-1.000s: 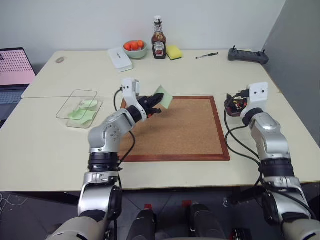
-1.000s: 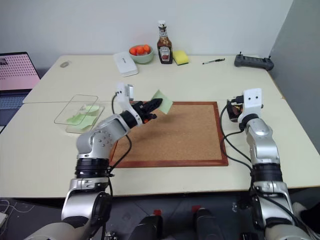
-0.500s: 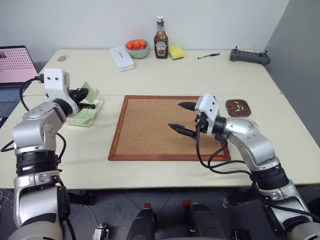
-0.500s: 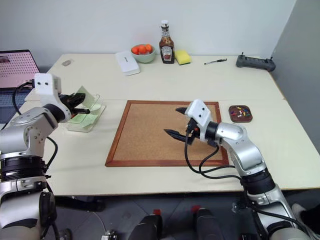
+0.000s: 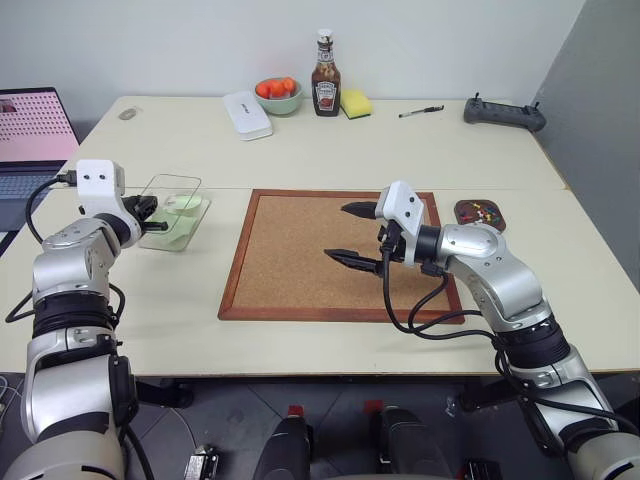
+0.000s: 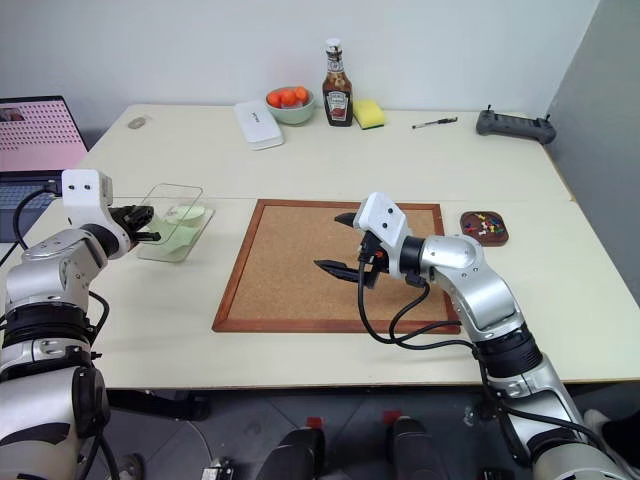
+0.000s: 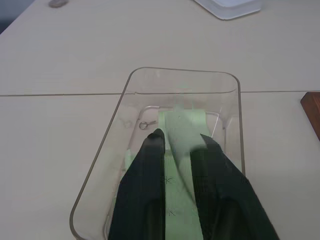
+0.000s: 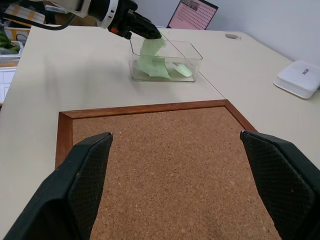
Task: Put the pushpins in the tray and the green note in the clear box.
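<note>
The left pincer (image 7: 177, 150) hangs over the transparent shallow plastic box (image 7: 107, 150) near the bench's left edge, its black fingers (image 7: 145, 175) slightly apart with the pale green paper note (image 7: 182, 135) standing between them; whether they still pinch it cannot be told. More green slips lie on the box floor (partly hidden by the fingers), beside a tiny metal ring (image 7: 143, 124). The right pincer (image 5: 352, 235) hovers, spread wide and empty, over the wood-framed cork board (image 5: 300, 250) at mid-bench. The small dark brown tray (image 5: 479, 213) beside the board's right edge holds coloured pushpins (image 5: 482, 209), too small to count. A white flat case (image 5: 246, 113), fruit bowl (image 5: 274, 96), sauce bottle (image 5: 326, 73) and yellow sponge (image 5: 354, 102) line the far edge.
</note>
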Action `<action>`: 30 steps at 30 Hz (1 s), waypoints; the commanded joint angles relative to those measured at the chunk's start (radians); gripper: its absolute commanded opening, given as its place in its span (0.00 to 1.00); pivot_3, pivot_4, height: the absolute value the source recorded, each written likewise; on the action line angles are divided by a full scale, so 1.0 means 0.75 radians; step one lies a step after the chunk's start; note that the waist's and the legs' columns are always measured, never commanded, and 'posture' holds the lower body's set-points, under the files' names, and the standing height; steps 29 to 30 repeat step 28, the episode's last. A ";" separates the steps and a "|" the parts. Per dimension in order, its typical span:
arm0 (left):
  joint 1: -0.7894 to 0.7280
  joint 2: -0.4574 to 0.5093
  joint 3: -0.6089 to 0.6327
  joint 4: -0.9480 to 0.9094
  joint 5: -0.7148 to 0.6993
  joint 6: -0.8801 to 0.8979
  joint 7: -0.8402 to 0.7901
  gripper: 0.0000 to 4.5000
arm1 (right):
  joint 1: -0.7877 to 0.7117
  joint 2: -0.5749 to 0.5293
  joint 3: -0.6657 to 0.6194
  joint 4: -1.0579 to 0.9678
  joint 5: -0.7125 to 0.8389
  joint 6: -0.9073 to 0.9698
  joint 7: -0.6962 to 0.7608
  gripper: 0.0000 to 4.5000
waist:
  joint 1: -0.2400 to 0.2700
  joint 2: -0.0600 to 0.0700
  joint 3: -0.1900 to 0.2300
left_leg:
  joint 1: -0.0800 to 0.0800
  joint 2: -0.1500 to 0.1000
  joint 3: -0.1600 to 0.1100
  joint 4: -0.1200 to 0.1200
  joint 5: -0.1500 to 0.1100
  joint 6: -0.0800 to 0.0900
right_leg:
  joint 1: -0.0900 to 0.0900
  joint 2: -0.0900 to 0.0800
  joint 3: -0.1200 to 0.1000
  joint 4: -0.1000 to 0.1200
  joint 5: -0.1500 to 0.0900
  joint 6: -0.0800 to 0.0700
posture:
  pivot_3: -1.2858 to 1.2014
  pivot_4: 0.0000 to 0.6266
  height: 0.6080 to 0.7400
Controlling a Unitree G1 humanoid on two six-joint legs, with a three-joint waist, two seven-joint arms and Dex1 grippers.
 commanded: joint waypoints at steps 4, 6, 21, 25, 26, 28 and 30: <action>-0.058 0.038 0.013 -0.003 0.016 -0.039 -0.011 0.57 | -0.046 0.005 -0.040 -0.006 -0.013 -0.020 -0.023 0.97 | -0.001 0.000 0.000 | 0.000 0.000 0.000 0.000 0.000 0.000 | 0.000 0.000 0.000 0.000 0.000 0.000 | 0.52 0.24 1.00; -0.059 0.037 0.014 -0.014 0.016 -0.043 -0.014 0.65 | -0.049 0.006 -0.042 -0.001 -0.017 -0.027 -0.028 0.97 | -0.001 0.000 0.000 | 0.000 0.000 0.000 0.000 0.000 0.000 | 0.000 0.000 0.000 0.000 0.000 0.000 | 0.52 0.24 1.00; 0.444 -0.049 -0.009 -0.995 -0.067 -0.028 -0.128 0.79 | 0.222 -0.021 -0.282 -0.112 0.035 -0.027 -0.197 0.97 | 0.000 0.000 0.000 | -0.002 0.000 0.003 -0.001 0.000 0.000 | -0.003 -0.006 0.004 0.000 0.000 -0.001 | 0.52 0.24 1.00; 0.648 -0.097 -0.004 -1.235 -0.109 0.019 -0.136 0.79 | 0.349 -0.048 -0.345 -0.140 0.061 -0.042 -0.193 0.97 | 0.001 -0.001 0.000 | -0.004 -0.001 0.003 0.000 0.000 0.000 | -0.004 -0.005 0.003 0.000 0.000 -0.001 | 0.52 0.24 1.00; 0.691 -0.109 -0.006 -1.269 -0.113 0.024 -0.135 0.79 | 0.374 -0.059 -0.359 -0.138 0.068 -0.036 -0.188 0.97 | 0.000 -0.001 0.000 | -0.003 -0.001 0.004 0.000 0.000 0.000 | -0.003 -0.005 0.003 0.000 0.000 -0.001 | 0.52 0.24 1.00; 0.759 -0.121 -0.016 -1.310 -0.110 0.009 -0.144 0.79 | 0.407 -0.076 -0.377 -0.126 0.076 -0.040 -0.174 0.97 | 0.000 0.000 0.000 | -0.001 0.000 0.004 0.000 0.000 0.000 | -0.002 -0.003 0.003 0.001 0.000 -0.001 | 0.52 0.24 1.00; 0.759 -0.121 -0.016 -1.310 -0.110 0.009 -0.144 0.79 | 0.407 -0.076 -0.377 -0.126 0.076 -0.040 -0.174 0.97 | 0.000 0.000 0.000 | -0.001 0.000 0.004 0.000 0.000 0.000 | -0.002 -0.003 0.003 0.001 0.000 -0.001 | 0.52 0.24 1.00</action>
